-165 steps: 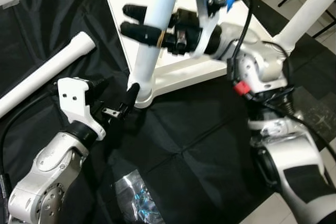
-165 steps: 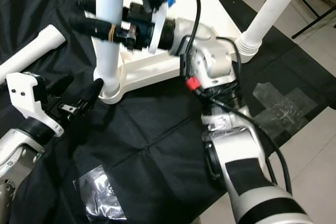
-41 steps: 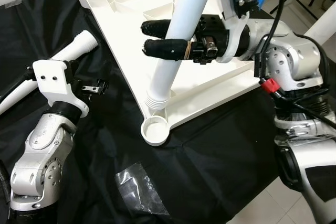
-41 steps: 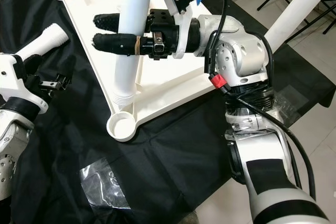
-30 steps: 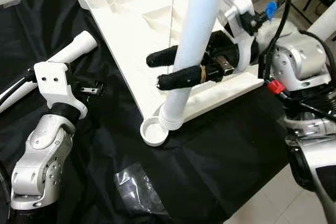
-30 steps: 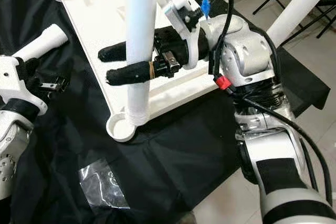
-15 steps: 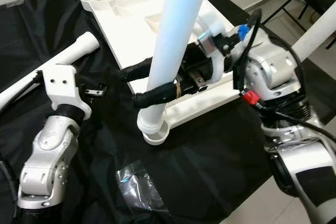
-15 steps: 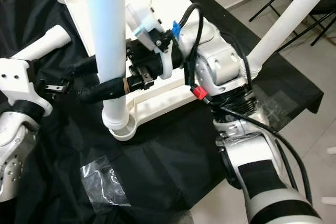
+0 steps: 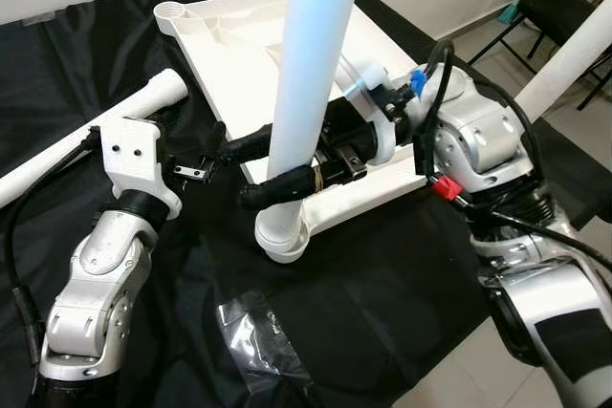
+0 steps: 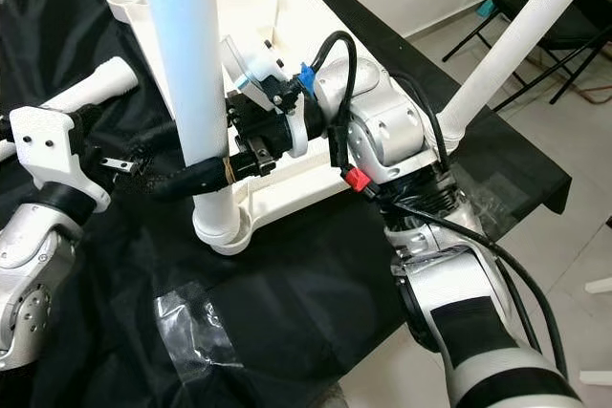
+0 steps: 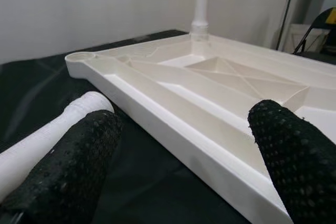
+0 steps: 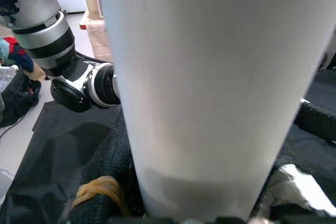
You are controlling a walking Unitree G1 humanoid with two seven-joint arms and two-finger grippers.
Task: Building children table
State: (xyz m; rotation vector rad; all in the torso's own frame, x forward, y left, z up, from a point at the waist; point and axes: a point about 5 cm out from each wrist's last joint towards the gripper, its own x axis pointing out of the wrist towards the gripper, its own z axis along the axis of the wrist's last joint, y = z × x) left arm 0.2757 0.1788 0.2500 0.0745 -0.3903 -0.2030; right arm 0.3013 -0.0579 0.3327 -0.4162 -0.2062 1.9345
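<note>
Right hand is clamped on the leg at frame centre, holding it upright with its ribbed foot seated in the near corner socket of the upturned top, presumably to thread it home. Left hand, fingers apart, waits just beside the top's edge at centre left. Farther back, a spare leg lies on the black cloth.

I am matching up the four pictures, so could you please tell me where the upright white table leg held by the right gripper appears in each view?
Left eye view: white table leg, centre, top edge down to corner socket.
Right eye view: centre-left.
Left wrist view: not in it.
Right wrist view: close up, across the middle.
Shared landmark: upturned white tabletop, also.
</note>
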